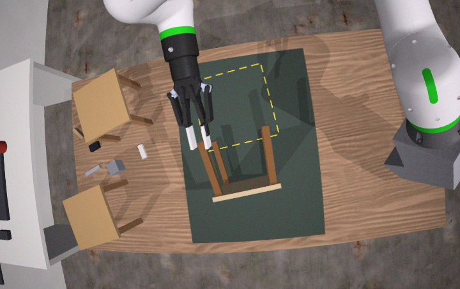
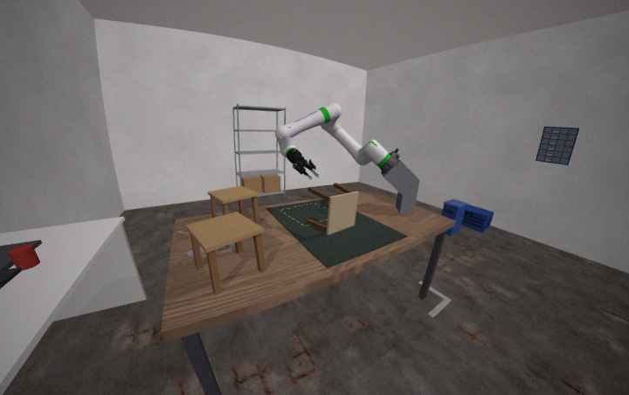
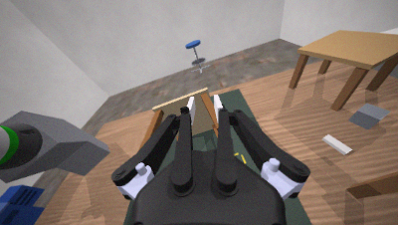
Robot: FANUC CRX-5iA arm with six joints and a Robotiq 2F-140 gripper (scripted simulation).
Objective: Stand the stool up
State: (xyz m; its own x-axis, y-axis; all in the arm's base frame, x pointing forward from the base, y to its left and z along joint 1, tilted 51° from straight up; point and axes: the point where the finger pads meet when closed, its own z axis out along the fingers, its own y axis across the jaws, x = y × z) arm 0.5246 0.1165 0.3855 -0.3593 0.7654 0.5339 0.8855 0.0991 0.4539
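Observation:
The knocked-over stool (image 1: 246,193) (image 2: 342,213) (image 3: 174,109) lies on its side on the green mat (image 1: 257,220) (image 2: 329,256). Its seat panel stands on edge and its legs point toward the dashed rectangle (image 1: 260,65) (image 3: 244,159). Three legs show in the top view; the fourth is hidden. My gripper (image 1: 199,148) (image 2: 313,176) (image 3: 204,102) is open, its white fingertips a small gap apart with nothing between them. It hangs above the end of the stool's upper leg (image 1: 210,168) (image 2: 319,193) (image 3: 209,111), apart from it and tilted down toward the seat.
Two upright stools (image 1: 101,105) (image 1: 91,217) (image 2: 233,194) (image 2: 225,230) stand at the table's left side. Between them lie a grey block (image 1: 115,167), a white bar (image 1: 142,151) and a black piece (image 1: 94,146). The arm's grey pedestal (image 1: 431,159) (image 2: 407,189) stands at the right.

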